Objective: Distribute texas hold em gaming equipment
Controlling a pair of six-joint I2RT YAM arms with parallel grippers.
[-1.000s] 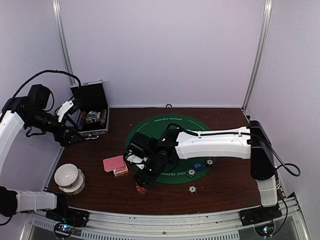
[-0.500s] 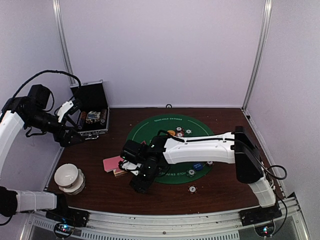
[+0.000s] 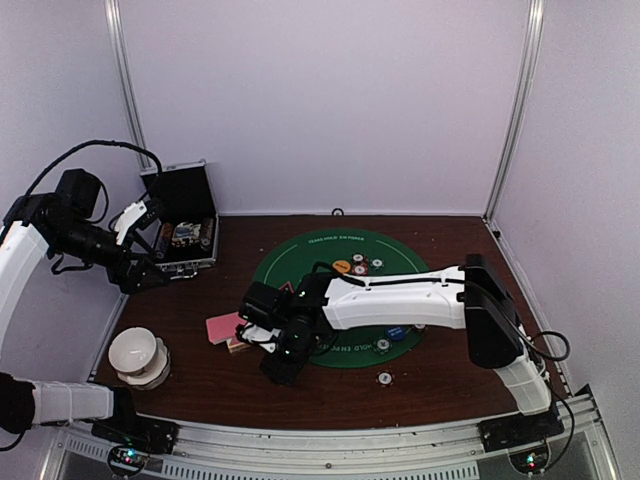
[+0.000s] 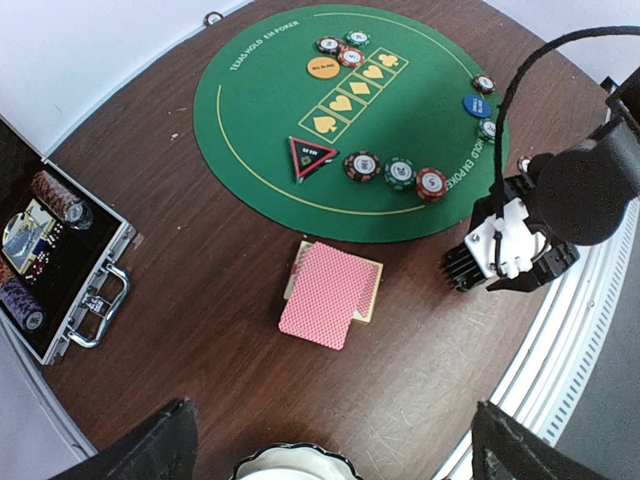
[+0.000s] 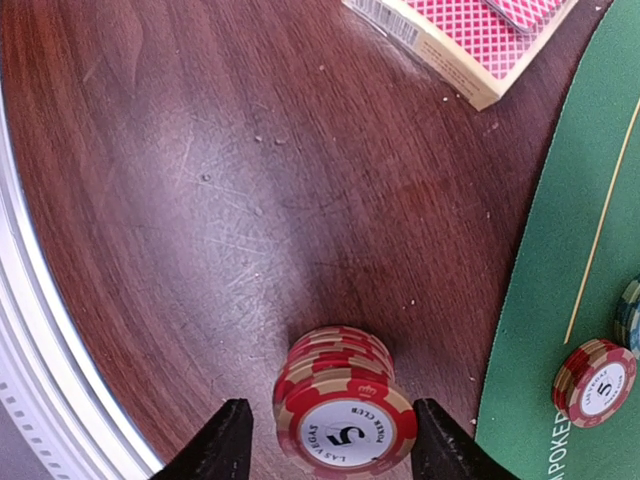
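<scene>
**Q:** Where is the right gripper [image 5: 330, 408]?
**A:** It is low over the brown table [image 5: 150, 200], towards the front edge. Its two fingers straddle a short stack of red chips [image 5: 345, 425].

**Q:** Is it pinching the stack?
**A:** No, the fingers are partly spread. A sliver of wood shows between the stack and one finger [image 5: 228, 445]. The other finger sits right at the stack's edge, and I cannot tell whether it touches.

**Q:** Where does the stack stand?
**A:** On bare wood, just off the rim of the green mat [image 5: 560, 200] and near the pink-backed playing cards [image 5: 490, 25].

**Q:** And the other pieces?
**A:** On the mat, three chips [image 4: 400, 173] sit in a row by the near rim. An orange disc [image 4: 323, 68] lies at the far side and a blue disc [image 4: 477, 105] at the right.

**Q:** The left gripper [image 4: 332, 408]?
**A:** It is raised over the table's left side, near the open black case [image 4: 50, 260], with its fingers spread wide
</scene>
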